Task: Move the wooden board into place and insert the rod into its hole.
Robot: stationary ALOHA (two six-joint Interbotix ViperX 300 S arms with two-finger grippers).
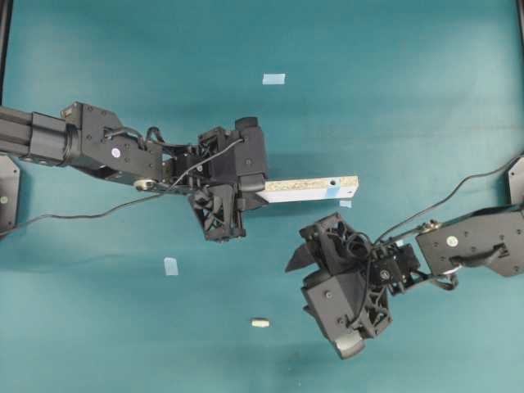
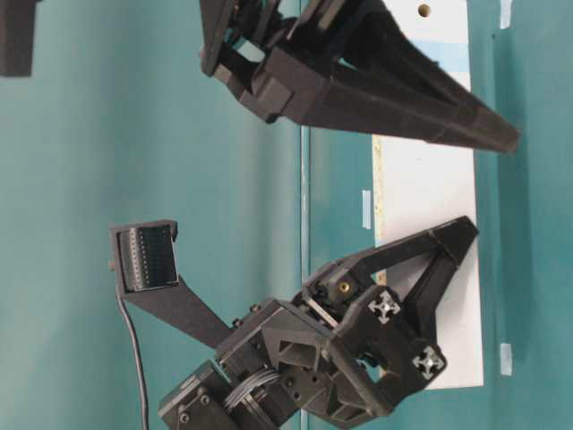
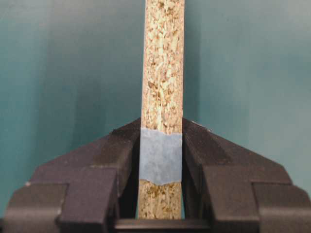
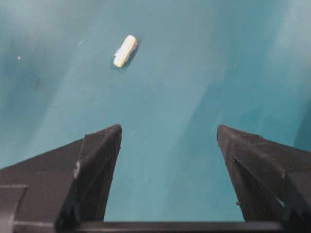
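Above the teal table [image 1: 409, 49], left end effector [image 3: 160, 160] clenched on the wooden board [image 1: 311, 188], right end effector [image 4: 167, 145] released near the rod [image 4: 125, 51]; board best steadied level before any reach.

A long narrow pale wooden board with a speckled tan particleboard edge [image 1: 311, 188] lies left to right across the middle of the teal table mat [image 1: 393, 82], a small dark hole and a blue tape band near its right end; the black left gripper [image 1: 246, 187] covers its left end; the black right gripper [image 1: 304, 250], below and right of the board, touches nothing; a tiny cream-white cylindrical rod [image 1: 259, 322] lies alone lower down; pale-blue tape squares sit above [image 1: 273, 79], lower left [image 1: 170, 266], and just under the board's right end [image 1: 345, 203].
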